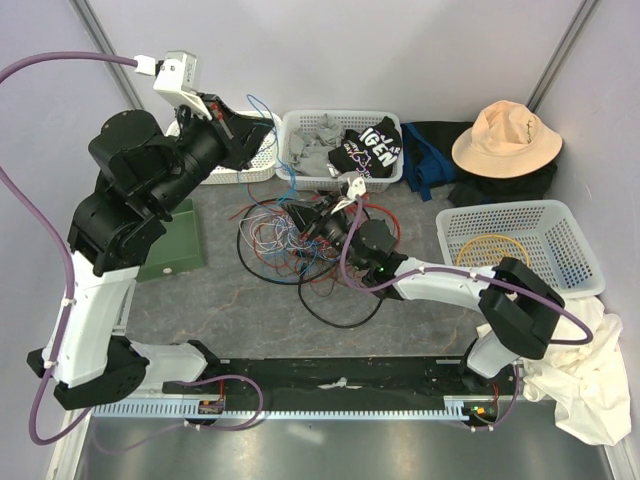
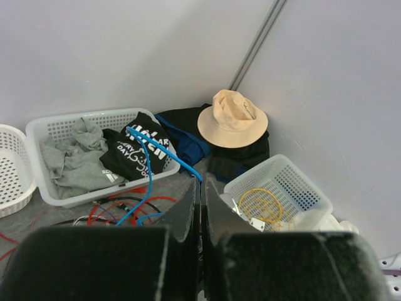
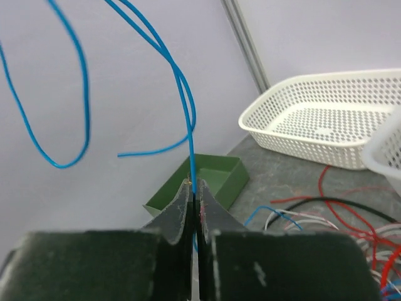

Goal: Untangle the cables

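— Claws first: what have they got?
— The right claw [image 3: 194,189] is pinched shut on the blue cable [image 3: 186,100], which rises from its tips in loose loops. The left claw [image 2: 202,183], raised high, is closed too; the blue cable runs to its tips, held as far as I can tell.
— The rest?
— A tangle [image 1: 285,238] of red, white and black wires lies on the desk [image 1: 420,325] under the right claw.
— Handling?
— Light, limp and springy, probably slick. I'd grip a free stretch clear of the knot and draw gently, since loops may snag.
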Available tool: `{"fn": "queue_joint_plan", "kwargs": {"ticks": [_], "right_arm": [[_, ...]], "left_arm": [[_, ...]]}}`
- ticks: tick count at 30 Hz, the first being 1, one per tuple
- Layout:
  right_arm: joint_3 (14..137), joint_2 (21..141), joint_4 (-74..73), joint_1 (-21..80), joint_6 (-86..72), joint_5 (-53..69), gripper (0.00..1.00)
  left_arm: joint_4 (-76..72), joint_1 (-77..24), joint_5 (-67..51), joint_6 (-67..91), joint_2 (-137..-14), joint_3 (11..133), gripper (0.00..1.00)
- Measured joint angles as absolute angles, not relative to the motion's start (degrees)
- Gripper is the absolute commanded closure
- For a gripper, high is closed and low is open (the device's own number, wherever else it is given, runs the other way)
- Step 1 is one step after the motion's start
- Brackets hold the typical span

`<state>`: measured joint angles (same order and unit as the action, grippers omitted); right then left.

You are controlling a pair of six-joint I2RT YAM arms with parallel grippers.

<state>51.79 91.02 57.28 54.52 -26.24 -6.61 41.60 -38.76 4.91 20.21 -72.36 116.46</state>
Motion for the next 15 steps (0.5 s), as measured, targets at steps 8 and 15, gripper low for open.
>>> {"fn": "queue_joint_plan", "kwargs": {"ticks": [8, 15], "right_arm": [[42.37, 77.76, 42.39, 54.54, -26.3, -14.17, 1.0], [26.94, 57.45, 28.64, 54.52, -27.92, -22.9, 1.0]], "left_arm": [[42.87, -38.76, 11.25, 16.88, -74.35, 121.08, 0.98], [37.08, -38.76, 15.49, 14.59, -76.03, 128.7, 0.98]]}}
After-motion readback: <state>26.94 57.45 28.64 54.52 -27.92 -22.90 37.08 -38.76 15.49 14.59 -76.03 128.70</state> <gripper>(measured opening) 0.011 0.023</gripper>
